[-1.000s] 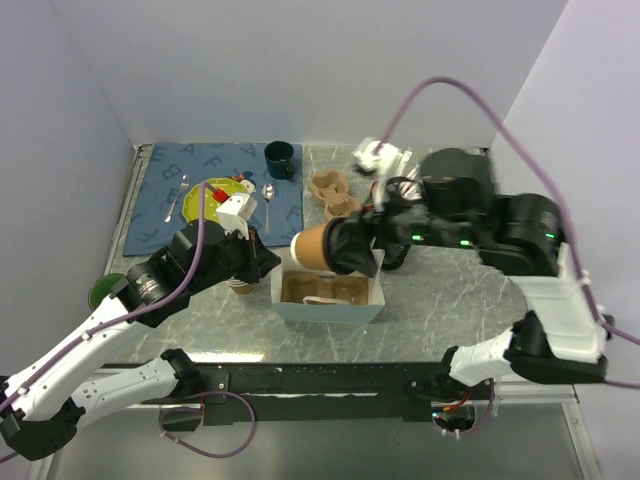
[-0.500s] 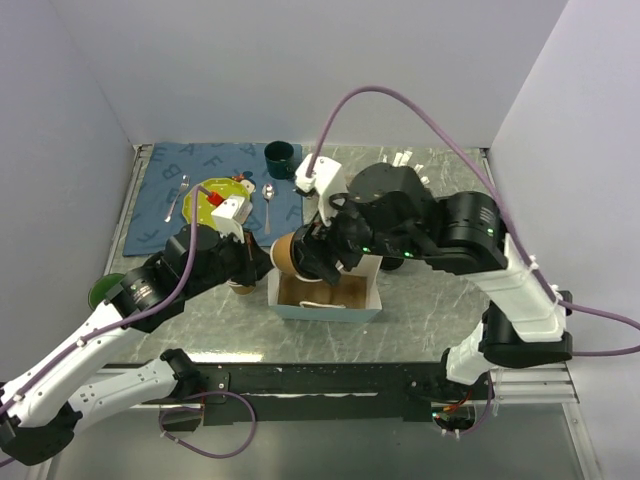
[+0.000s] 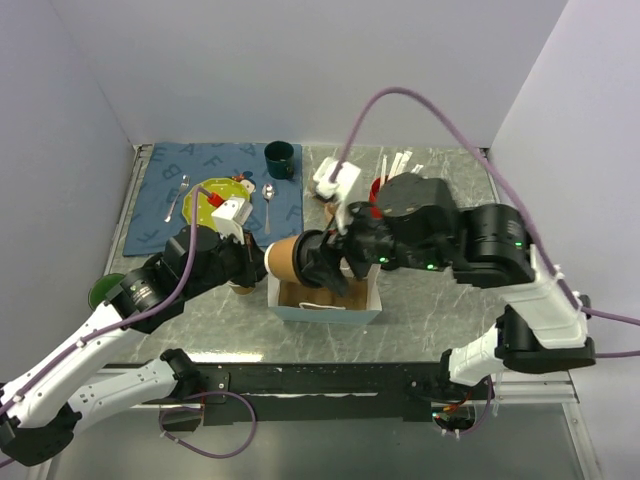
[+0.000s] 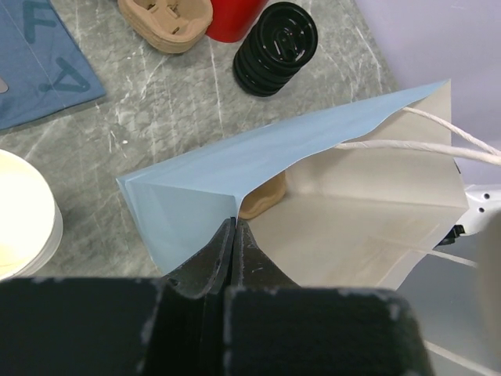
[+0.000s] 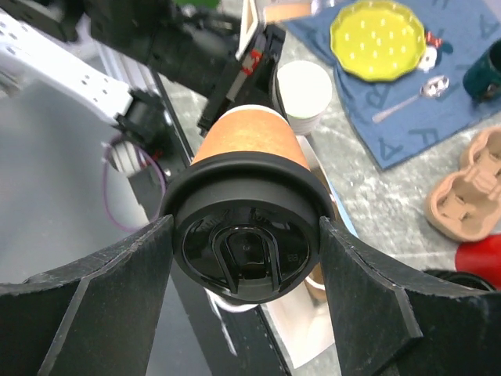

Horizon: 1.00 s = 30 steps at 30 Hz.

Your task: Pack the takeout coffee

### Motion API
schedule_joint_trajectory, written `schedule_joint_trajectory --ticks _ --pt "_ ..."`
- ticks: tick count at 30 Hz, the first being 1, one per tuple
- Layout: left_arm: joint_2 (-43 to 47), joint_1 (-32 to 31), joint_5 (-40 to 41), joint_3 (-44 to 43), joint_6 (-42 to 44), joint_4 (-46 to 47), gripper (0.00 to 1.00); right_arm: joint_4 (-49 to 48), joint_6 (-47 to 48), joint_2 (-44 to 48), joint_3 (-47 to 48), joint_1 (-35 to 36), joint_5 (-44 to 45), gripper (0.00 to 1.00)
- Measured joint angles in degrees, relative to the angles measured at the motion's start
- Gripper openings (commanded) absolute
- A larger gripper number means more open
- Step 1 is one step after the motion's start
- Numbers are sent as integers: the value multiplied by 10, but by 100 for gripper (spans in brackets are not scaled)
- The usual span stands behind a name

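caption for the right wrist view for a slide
The right hand holds the lidded takeout coffee sideways by the paper bag.

One takeout coffee (image 3: 285, 258), one bag (image 3: 325, 313), one mug (image 3: 279, 158), one plate (image 3: 198, 203).

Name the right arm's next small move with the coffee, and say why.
Probably turn the wrist to bring the takeout coffee upright before lowering it. The right gripper holds it on its side, lid toward the wrist, over one end of the paper bag, whose mouth the left gripper pinches open by its edge. Lowered tilted, it could spill or catch the rim.
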<state>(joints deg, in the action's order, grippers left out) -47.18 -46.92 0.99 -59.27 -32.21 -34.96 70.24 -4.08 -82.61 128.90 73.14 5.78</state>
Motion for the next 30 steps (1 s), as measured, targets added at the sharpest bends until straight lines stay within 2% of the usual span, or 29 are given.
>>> schedule_joint_trajectory --ticks 8,12,20,30 --pt "20 0 -12 1 0 5 1 61 12 -111 73 54 87 45" --pt "25 1 -13 9 1 2 1 74 14 -129 76 77 138 45" --pt "52 0 -22 18 13 10 1 74 -11 -102 -16 85 188 46" --pt "59 0 -48 21 42 27 1 73 -26 -41 -119 85 195 46"
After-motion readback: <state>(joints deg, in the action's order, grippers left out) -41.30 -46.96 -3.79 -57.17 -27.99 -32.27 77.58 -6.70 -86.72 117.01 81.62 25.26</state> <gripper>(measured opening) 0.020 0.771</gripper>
